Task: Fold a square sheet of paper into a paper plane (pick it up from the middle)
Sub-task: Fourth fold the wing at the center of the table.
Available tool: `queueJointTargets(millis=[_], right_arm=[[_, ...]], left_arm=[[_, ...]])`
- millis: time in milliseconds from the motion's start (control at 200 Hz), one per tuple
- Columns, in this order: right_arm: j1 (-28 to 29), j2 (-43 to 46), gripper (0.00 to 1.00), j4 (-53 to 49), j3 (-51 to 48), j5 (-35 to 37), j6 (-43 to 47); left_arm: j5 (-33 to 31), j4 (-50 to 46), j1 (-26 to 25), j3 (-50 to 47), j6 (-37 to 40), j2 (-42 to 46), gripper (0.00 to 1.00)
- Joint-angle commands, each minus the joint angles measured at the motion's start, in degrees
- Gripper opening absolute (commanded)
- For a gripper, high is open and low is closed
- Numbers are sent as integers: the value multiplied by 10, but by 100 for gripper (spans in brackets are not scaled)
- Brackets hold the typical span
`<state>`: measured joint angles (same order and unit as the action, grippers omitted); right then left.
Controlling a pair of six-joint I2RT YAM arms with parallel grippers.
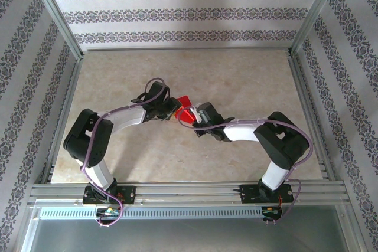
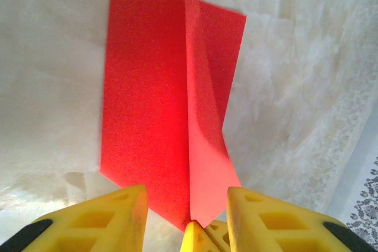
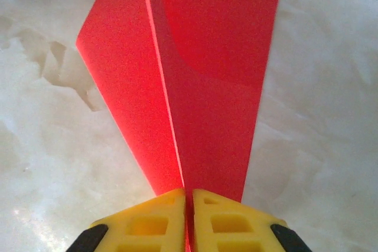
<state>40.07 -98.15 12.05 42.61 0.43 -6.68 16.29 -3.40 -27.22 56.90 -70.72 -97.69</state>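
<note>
Right wrist: paper plane [image 3: 201, 92] within tool [image 3: 188, 193]

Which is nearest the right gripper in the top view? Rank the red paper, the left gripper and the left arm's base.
1. red paper, clamped in the right gripper.
2. left gripper, just left of it.
3. left arm's base, at the near-left edge.

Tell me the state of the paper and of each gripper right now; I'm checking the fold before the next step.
sheet of paper, creased, with a raised centre ridge standing between two flatter sides.
left gripper, open, its fingers apart on either side of the ridge.
right gripper, shut on the ridge of the paper.
</note>
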Motion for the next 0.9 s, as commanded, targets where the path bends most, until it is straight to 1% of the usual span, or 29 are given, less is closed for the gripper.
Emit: queueJointTargets(millis=[0,180,305,415,560,740,894], right_arm=[[-13,0,11,-2,5,-71,-37],[-32,10,11,-15,9,-123,-51],[-44,16,11,-37,19,-157,-60],[-52,15,11,-56,26,-188,-69],[-64,10,11,-64,31,-224,-85],[-82,3,10,-64,38,-269,-106],[-97,-7,10,-55,40,-309,-124]], left_arm=[[-23,-38,14,-14,13,37,42],[-19,-32,16,-33,27,54,43],[1,7,14,-60,26,50,37],[22,49,5,-70,16,31,32],[44,97,-10,-66,9,-3,31],[57,119,-25,-56,5,-40,29],[64,143,-31,-53,5,-55,29]])
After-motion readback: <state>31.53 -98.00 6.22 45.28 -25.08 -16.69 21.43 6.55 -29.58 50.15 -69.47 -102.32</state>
